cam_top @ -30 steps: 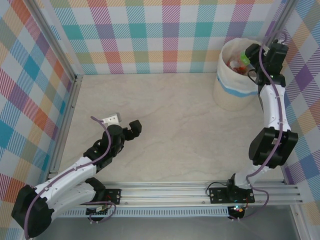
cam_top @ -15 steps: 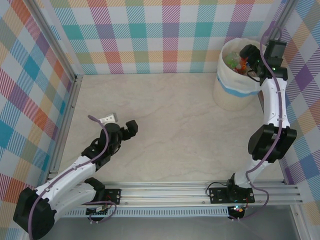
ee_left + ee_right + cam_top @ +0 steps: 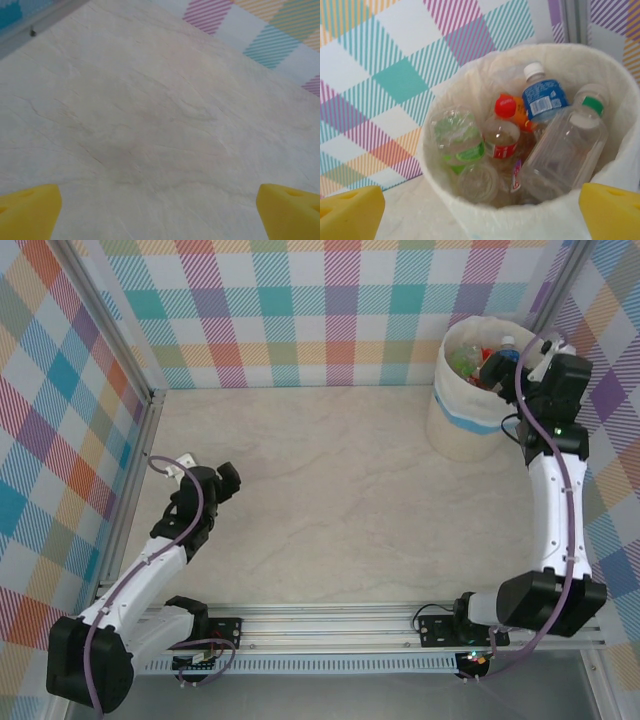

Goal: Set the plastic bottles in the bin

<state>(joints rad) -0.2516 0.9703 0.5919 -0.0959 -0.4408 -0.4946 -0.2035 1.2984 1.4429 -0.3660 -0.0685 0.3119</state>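
At 9 o'clock on the bench (image 3: 350, 500), the left pincer (image 3: 222, 480) is wide, holding nothing. Far off at 1 o'clock, the right pincer (image 3: 480, 210) hangs wide and empty by the bin (image 3: 462, 435). The bottles (image 3: 502, 135) lie inside it. The job looks about done. Next, pull back gently.

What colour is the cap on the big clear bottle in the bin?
Green cap, best in the right wrist view.

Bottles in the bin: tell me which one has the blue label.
The white-capped bottle, neck up, near the far wall of the bin. Its neighbours differ: a red-capped bottle, a green-labelled bottle and a large clear green-capped bottle.
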